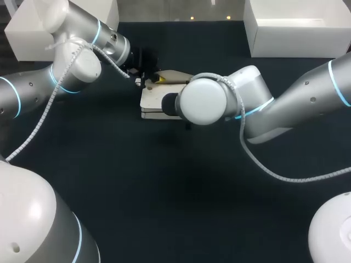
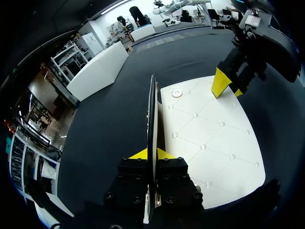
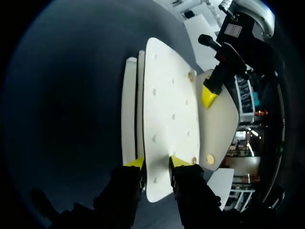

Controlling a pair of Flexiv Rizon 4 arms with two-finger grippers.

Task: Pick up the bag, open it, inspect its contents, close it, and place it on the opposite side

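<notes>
left gripper (image 2: 151, 155): pressed together on a thin upright panel edge of the bag (image 2: 209, 138), seen edge-on between its tips.
right gripper (image 3: 157, 162): part open around the quilted flap's rim, one finger to each side; not yet closed on it.
tabletop (image 1: 164, 208): dark, carries everything.
white box (image 1: 290, 27): far right corner, well apart from the bag.
second white box (image 1: 19, 41): far left corner, behind the left arm.
bag location: mid tabletop, a bit toward the far side, between both arms; partly hidden under the right wrist in the head view.
bag build: cream, quilted, flat layered panels, flap raised off the body.
snap (image 3: 190, 75): small, round, near the flap's corner.
handling: judged light; panels semi-stiff, keep shape but bend at folds; smooth skin could slip from a thin pinch.
grasp: best on panel rims, clear of snaps; part them gently.
step: judged opening; contents not visible.
</notes>
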